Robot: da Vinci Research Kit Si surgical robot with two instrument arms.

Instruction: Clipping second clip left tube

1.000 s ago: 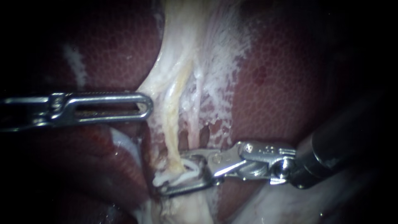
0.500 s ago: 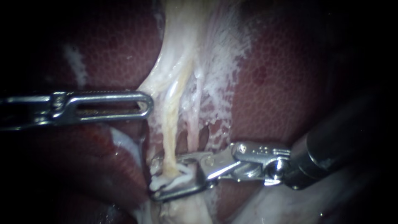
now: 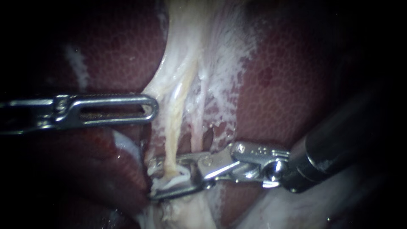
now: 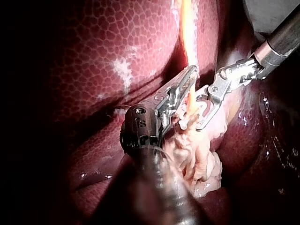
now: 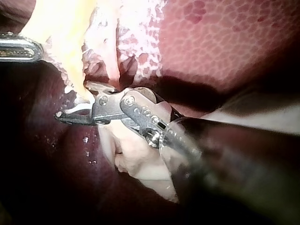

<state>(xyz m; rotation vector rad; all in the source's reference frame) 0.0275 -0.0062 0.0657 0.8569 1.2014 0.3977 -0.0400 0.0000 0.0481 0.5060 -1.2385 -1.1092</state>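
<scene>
Left tube (image 3: 173, 131), the yellowish strand, lies inside the white clip (image 3: 174, 180) that the right instrument's (image 3: 157, 178) jaws clamp. If they squeeze askew, the clip could catch the thinner tube (image 3: 197, 138) just beside it. The left instrument (image 3: 151, 111), jaws together, rests near. The liver (image 3: 280, 97) crowds both sides, so the only free room is back along the shaft.

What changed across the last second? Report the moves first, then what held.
The right instrument slid further in across the tissue, toward the left instrument's side. This carried the white clip in its jaws further around the left tube, and the tube's lower end was nudged the same way. Nothing was taken hold of or let go. The left instrument and the liver kept their places.
</scene>
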